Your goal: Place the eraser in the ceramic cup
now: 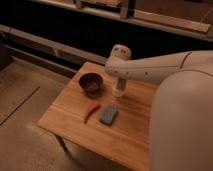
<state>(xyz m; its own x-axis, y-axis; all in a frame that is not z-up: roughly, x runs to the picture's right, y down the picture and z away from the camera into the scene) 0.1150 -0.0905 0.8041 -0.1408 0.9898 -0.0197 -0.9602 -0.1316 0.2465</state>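
Note:
The eraser [108,115] is a flat blue-grey block lying on the wooden table [70,117], near its middle. The ceramic cup [118,90] is small and white and stands behind the eraser, just right of the bowl. Its top is covered by my arm. My gripper [119,76] hangs at the end of the white arm [150,67], directly over the cup and behind the eraser, apart from it.
A dark reddish-brown bowl [91,82] sits at the table's back left. A red chili pepper [91,112] lies just left of the eraser. My white body [182,125] fills the right side. Dark shelving runs along the back.

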